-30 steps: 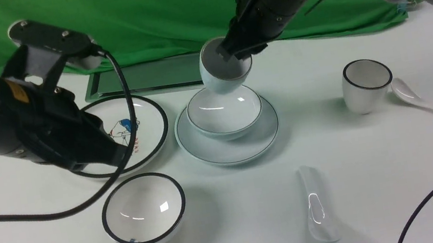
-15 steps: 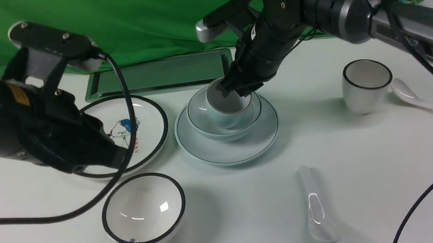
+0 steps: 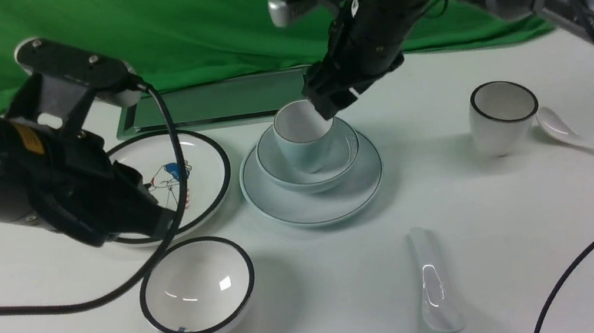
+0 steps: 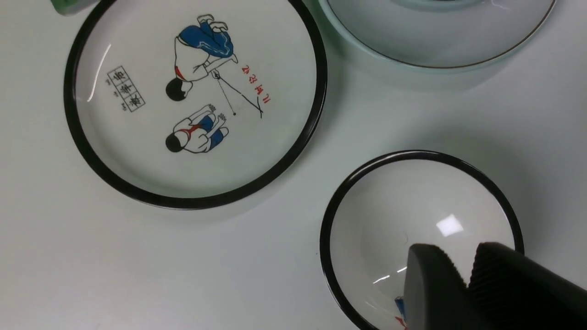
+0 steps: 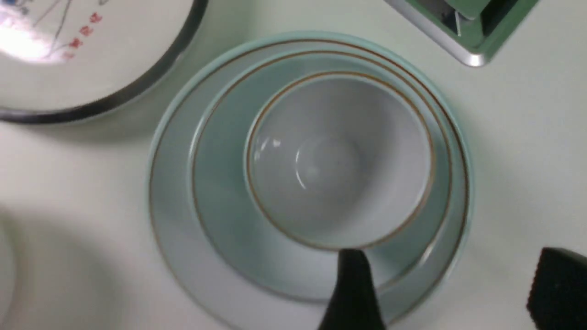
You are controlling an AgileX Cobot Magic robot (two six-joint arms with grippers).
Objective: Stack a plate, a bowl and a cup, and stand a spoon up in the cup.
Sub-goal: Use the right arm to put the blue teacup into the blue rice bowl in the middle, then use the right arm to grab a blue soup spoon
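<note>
Three pale blue-green pieces make one stack near the far edge of the table (image 3: 342, 302): the plate (image 3: 315, 208) lowest, the bowl (image 3: 342, 153) on it, and the cup (image 3: 308, 141) upright inside the bowl. Two spoons lie on the table: the spoon (image 3: 437, 287), plain and white, toward the near edge, and a labelled spoon (image 3: 585, 139) toward the right edge, just beside a black-rimmed cup (image 3: 496, 123). One black-rimmed plate (image 3: 193, 153) and one black-rimmed bowl (image 3: 197, 289) sit left of the stack.

The right gripper (image 5: 451, 279) stands wide open above the stack, holding nothing. The left gripper (image 4: 447, 263) has its fingertips slightly parted, nothing between them, over the black-rimmed bowl.

The cup looks glossy, with a thin brown rim line and a pale, empty inside. Bowl and plate carry the same thin line, and the spoon is glossy, its handle pointing toward the far edge.
</note>
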